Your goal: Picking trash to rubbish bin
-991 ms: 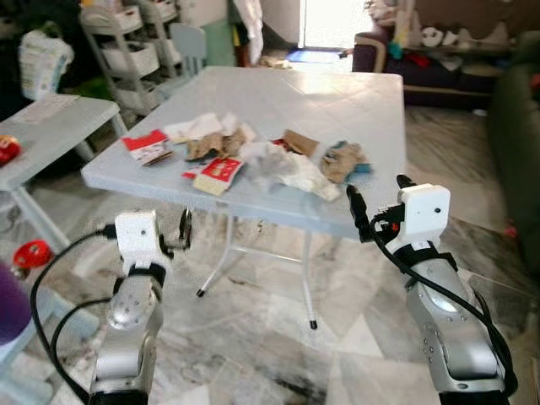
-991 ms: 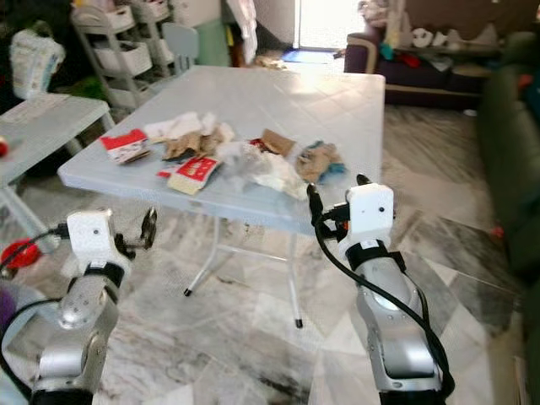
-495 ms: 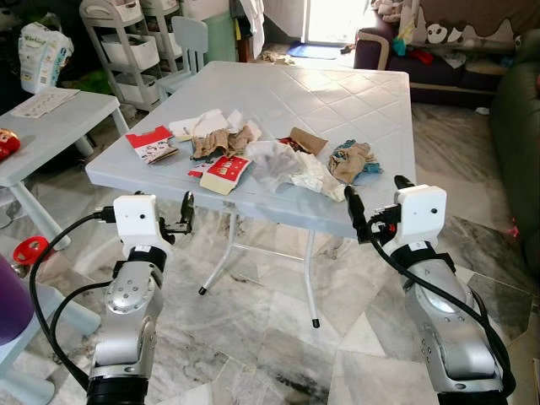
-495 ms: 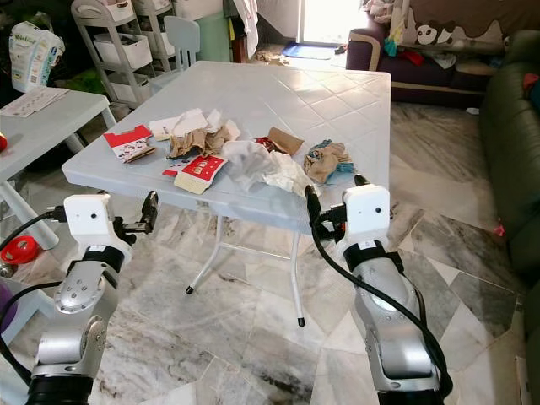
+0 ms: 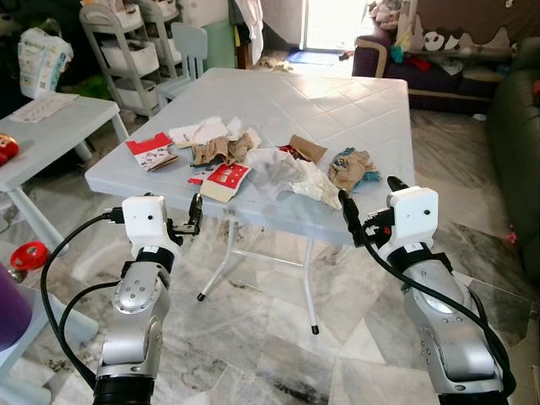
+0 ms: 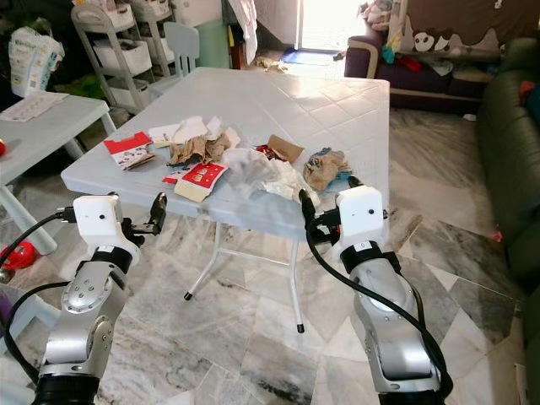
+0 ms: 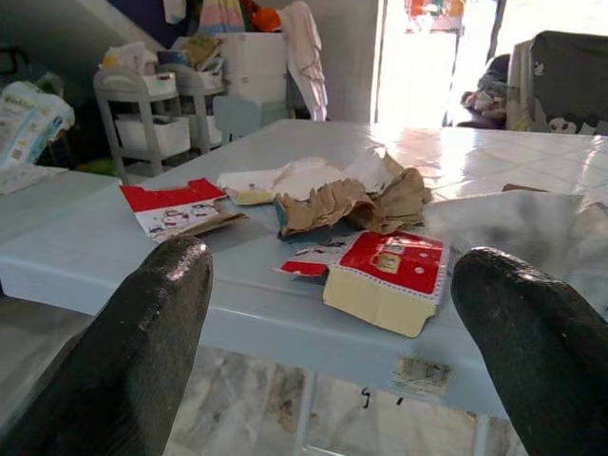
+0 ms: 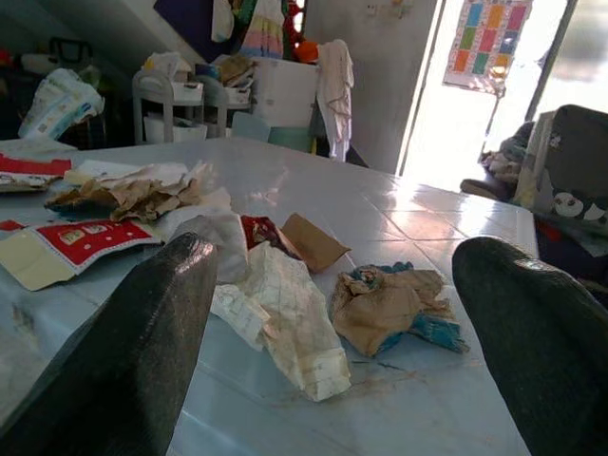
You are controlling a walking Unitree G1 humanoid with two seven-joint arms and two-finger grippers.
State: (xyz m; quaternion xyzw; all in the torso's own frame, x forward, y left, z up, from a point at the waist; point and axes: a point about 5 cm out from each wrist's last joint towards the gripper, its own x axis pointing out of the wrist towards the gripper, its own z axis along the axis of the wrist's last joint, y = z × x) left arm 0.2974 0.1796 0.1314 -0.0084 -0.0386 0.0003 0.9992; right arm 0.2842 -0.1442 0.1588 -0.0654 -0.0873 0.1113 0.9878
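I have both arms raised at the near edge of the white plastic table [image 5: 354, 101]. The left gripper [image 5: 196, 218] and the right gripper [image 5: 364, 215] both stand with fingers spread wide and nothing between them.

The trash lies in a loose band across the near half of the tabletop, ahead of and below both grippers. From the robot's left to right: a red-and-white wrapper [image 5: 150, 147], crumpled brown paper [image 5: 221, 148], a red-and-cream carton [image 5: 223, 179], crumpled white paper [image 5: 291, 173], a brown card scrap [image 5: 307, 148], and a brown-and-blue wad [image 5: 353, 166].

Key relation: the carton sits straight ahead of the left gripper, its long axis running away from the table edge and angled slightly right. In the right wrist view the white paper [image 8: 285, 313] and the wad [image 8: 385, 306] lie dead ahead of the right gripper, the paper looking nearer.

I judge the next step a short forward reach by either arm.

I cannot make out a rubbish bin. A purple object [image 5: 10, 299] is cut off at the left edge; unidentifiable.
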